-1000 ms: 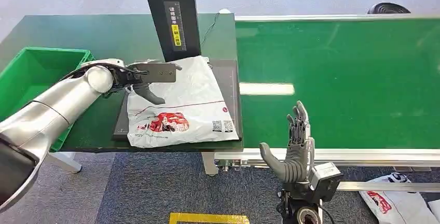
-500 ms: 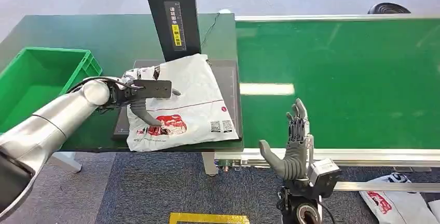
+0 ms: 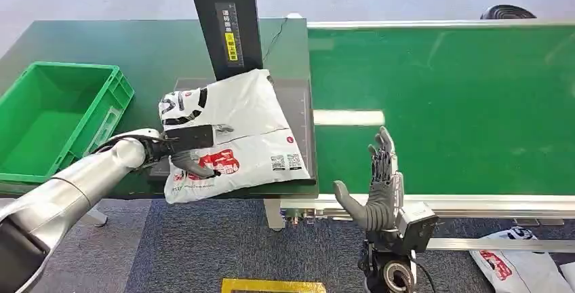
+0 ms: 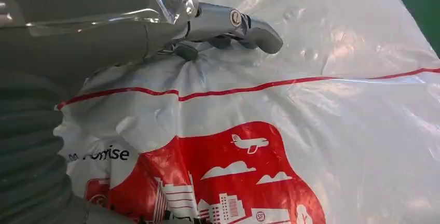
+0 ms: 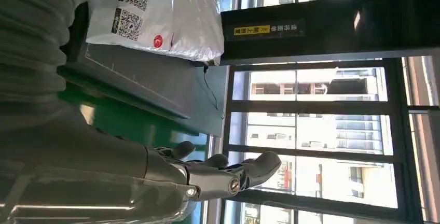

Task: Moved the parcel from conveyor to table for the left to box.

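The left hand has its fingers open on the parcel, which lies on the worktop at 3 o'clock of the bin. The right hand is upright, fingers spread, holding nothing, beside the conveyor.

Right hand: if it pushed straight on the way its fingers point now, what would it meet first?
The right hand is open, fingers pointing out over the conveyor. That stretch of belt looks bare, so the way seems free, though its height above the belt is unclear.
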Controlling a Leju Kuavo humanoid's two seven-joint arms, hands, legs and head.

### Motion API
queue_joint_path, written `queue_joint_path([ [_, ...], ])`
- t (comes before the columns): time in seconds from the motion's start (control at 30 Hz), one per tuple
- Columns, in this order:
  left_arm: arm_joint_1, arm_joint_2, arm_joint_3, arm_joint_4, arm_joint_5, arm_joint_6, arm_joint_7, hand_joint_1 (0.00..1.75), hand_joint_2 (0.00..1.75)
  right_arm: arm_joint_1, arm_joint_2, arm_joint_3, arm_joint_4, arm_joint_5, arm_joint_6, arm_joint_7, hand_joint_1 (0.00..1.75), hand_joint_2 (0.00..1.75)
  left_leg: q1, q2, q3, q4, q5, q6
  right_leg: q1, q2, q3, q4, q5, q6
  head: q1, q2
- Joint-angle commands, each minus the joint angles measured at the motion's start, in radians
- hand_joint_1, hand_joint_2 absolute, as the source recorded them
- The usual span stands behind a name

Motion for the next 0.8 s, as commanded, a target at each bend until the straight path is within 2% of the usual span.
queue_joint_path([
  [0.03, 0.181, -0.019, 0.039, 0.141, -0.031, 0.131, -0.023, 0.00, 1.75, -0.016, -0.022, 0.007, 0.074, -0.007, -0.008, -0.004, 0.00, 1.75, -0.001, 0.005, 0.008, -0.004, 0.000, 0.001, 0.000, 0.005, 0.006, -0.004, 0.002, -0.002, 0.000, 0.000],
  [0.1, 0.220, -0.039, 0.061, 0.160, -0.036, 0.175, -0.028, 0.00, 1.75, -0.018, -0.020, 0.003, 0.067, -0.008, -0.011, -0.004, 0.00, 1.75, -0.001, 0.004, 0.012, -0.005, -0.002, 0.001, -0.001, 0.004, 0.010, -0.004, 0.001, -0.002, 0.000, 0.000],
  [0.27, 0.222, -0.046, 0.079, 0.167, -0.034, 0.178, -0.024, 0.00, 1.75, -0.017, -0.018, 0.001, 0.061, -0.008, -0.013, -0.003, 0.00, 1.75, -0.001, 0.002, 0.019, -0.003, -0.008, 0.001, 0.000, 0.002, 0.018, -0.002, -0.007, -0.001, 0.000, 0.000],
  [0.33, 0.265, -0.068, 0.101, 0.177, -0.042, 0.226, -0.016, 0.00, 1.75, -0.014, -0.017, -0.005, 0.050, -0.006, -0.021, 0.001, 0.00, 1.75, -0.001, 0.002, 0.022, -0.004, -0.007, 0.001, -0.001, 0.002, 0.022, -0.003, -0.006, -0.001, 0.000, 0.000],
  [0.37, 0.287, -0.083, 0.120, 0.187, -0.048, 0.244, -0.006, 0.00, 1.75, -0.012, -0.019, -0.007, 0.043, -0.004, -0.024, 0.002, 0.00, 1.75, -0.001, 0.003, 0.019, -0.006, -0.004, 0.001, -0.001, 0.003, 0.019, -0.005, -0.003, -0.001, 0.000, 0.000],
  [0.53, 0.327, -0.098, 0.167, 0.209, -0.077, 0.286, 0.031, 0.00, 1.75, -0.021, -0.027, -0.006, 0.049, -0.005, -0.030, 0.004, 0.00, 1.75, -0.001, 0.001, 0.026, -0.002, -0.008, 0.002, -0.001, 0.001, 0.027, -0.001, -0.008, 0.001, 0.000, 0.000],
  [0.57, 0.332, -0.103, 0.178, 0.212, -0.082, 0.290, 0.040, 0.00, 1.75, -0.022, -0.027, -0.005, 0.049, -0.005, -0.032, 0.005, 0.00, 1.75, -0.001, 0.002, 0.022, -0.004, -0.006, 0.002, -0.001, 0.002, 0.023, -0.003, -0.004, 0.000, 0.000, 0.000],
  [0.6, 0.337, -0.104, 0.187, 0.212, -0.081, 0.301, 0.039, 0.00, 1.75, -0.024, -0.026, -0.004, 0.049, -0.005, -0.032, 0.005, 0.00, 1.75, 0.000, -0.001, 0.027, 0.000, -0.010, 0.002, 0.000, 0.000, 0.028, 0.000, -0.009, 0.001, 0.000, 0.000],
  [0.67, 0.340, -0.104, 0.195, 0.212, -0.082, 0.299, 0.040, 0.00, 1.75, -0.025, -0.026, -0.002, 0.050, -0.005, -0.033, 0.006, 0.00, 1.75, 0.000, -0.002, 0.025, 0.001, -0.009, 0.002, 0.000, -0.001, 0.027, 0.002, -0.009, 0.001, 0.000, 0.000],
  [0.7, 0.340, -0.104, 0.195, 0.212, -0.082, 0.299, 0.040, 0.00, 1.75, -0.025, -0.026, -0.002, 0.050, -0.005, -0.033, 0.006, 0.00, 1.75, -0.001, 0.002, 0.017, -0.002, -0.005, 0.003, -0.001, 0.002, 0.018, -0.002, -0.003, -0.001, 0.000, 0.000],
  [0.73, 0.340, -0.104, 0.195, 0.212, -0.082, 0.299, 0.040, 0.00, 1.75, -0.025, -0.026, -0.002, 0.050, -0.005, -0.033, 0.006, 0.00, 1.75, 0.000, -0.001, 0.012, 0.000, -0.006, 0.003, -0.001, 0.001, 0.020, 0.001, -0.005, 0.000, 0.000, 0.000],
  [0.77, 0.338, -0.103, 0.196, 0.211, -0.082, 0.298, 0.039, 0.00, 1.75, -0.025, -0.025, -0.001, 0.050, -0.005, -0.033, 0.006, 0.00, 1.75, 0.000, -0.003, 0.016, 0.002, -0.010, 0.003, -0.001, -0.001, 0.024, 0.003, -0.009, 0.000, -0.001, 0.000],
  [0.8, 0.338, -0.103, 0.196, 0.211, -0.082, 0.298, 0.039, 0.00, 1.75, -0.025, -0.025, -0.001, 0.050, -0.005, -0.033, 0.006, 0.00, 1.75, 0.000, -0.002, 0.012, 0.001, -0.008, 0.003, 0.000, 0.000, 0.019, 0.002, -0.006, 0.000, 0.001, 0.000],
])
